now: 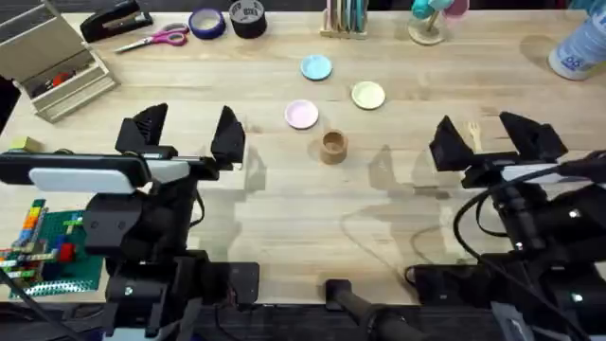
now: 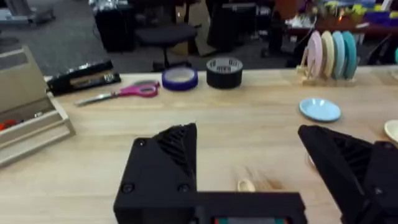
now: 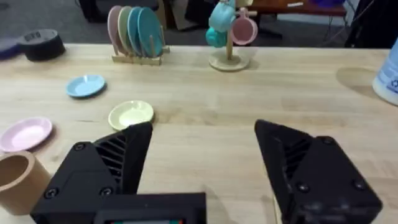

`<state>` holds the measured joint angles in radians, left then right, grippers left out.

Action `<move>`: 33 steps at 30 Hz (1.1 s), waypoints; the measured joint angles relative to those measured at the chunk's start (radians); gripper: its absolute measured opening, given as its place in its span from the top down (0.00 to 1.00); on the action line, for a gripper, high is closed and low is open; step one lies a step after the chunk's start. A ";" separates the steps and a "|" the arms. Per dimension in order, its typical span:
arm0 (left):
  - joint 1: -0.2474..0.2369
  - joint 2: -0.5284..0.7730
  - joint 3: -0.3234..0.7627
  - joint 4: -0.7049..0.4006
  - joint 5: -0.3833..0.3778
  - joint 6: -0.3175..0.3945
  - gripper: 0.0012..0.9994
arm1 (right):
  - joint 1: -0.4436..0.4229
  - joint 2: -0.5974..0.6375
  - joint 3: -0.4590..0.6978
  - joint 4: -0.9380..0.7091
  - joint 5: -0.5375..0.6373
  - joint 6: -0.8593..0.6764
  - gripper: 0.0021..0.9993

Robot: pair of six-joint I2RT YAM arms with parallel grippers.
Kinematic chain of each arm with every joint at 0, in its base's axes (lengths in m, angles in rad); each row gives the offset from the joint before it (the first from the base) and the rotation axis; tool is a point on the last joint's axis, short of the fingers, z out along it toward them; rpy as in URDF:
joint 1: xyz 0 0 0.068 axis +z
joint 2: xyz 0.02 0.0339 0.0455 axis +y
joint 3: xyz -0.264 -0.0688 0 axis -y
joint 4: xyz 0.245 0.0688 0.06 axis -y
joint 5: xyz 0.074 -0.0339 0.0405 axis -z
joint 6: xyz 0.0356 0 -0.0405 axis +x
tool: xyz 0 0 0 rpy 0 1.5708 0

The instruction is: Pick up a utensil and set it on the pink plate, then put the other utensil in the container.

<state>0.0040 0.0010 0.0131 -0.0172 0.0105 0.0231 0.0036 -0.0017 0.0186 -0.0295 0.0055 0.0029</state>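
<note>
The left pincer (image 1: pixel 187 133) hovers with its black ribbed fingers spread wide and nothing between them, well to the left of the container (image 1: pixel 332 146). In the left wrist view the rounded end of the pale wooden spoon (image 2: pixel 247 184) lies on the table (image 2: pixel 249 137) between those fingers. The right pincer (image 1: pixel 497 139) is likewise wide apart and empty, well to the right of the container. The small wooden fork (image 1: pixel 472 134), tines pointing away from the arm bases, lies flat on the table between its fingers.

The container is a short brown cylinder, cork-coloured and open at the top. Just beyond it and slightly left sits the pink plate (image 1: pixel 301 115), small, round and smooth. A pale yellow plate (image 1: pixel 368 95) of the same size lies beyond the container to the right, and a light blue plate (image 1: pixel 316 67) farther back still. The table is light wood with visible grain. Far behind the container to the left are pink-handled scissors (image 1: pixel 156 40), a blue tape roll (image 1: pixel 206 23) and a black tape roll (image 1: pixel 248 18).
</note>
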 joint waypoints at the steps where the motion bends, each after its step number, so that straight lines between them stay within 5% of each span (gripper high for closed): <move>1: 0.000 0.000 0.008 -0.021 0.000 0.000 0.00 | 0.000 0.000 0.011 -0.018 0.000 0.000 0.00; 13: 0.000 0.065 0.450 -0.380 0.000 0.007 0.00 | 0.000 0.160 0.442 -0.292 0.000 -0.025 0.00; 27: 0.000 0.554 1.019 -0.832 -0.008 0.008 0.00 | 0.000 0.720 1.065 -0.771 0.001 -0.146 0.00; 33: 0.000 0.743 1.178 -0.971 -0.008 0.007 0.00 | 0.000 0.864 1.202 -0.903 0.001 -0.169 0.00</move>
<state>0.0040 0.7435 1.1909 -0.9886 0.0029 0.0303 0.0036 0.8618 1.2207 -0.9327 0.0063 -0.1658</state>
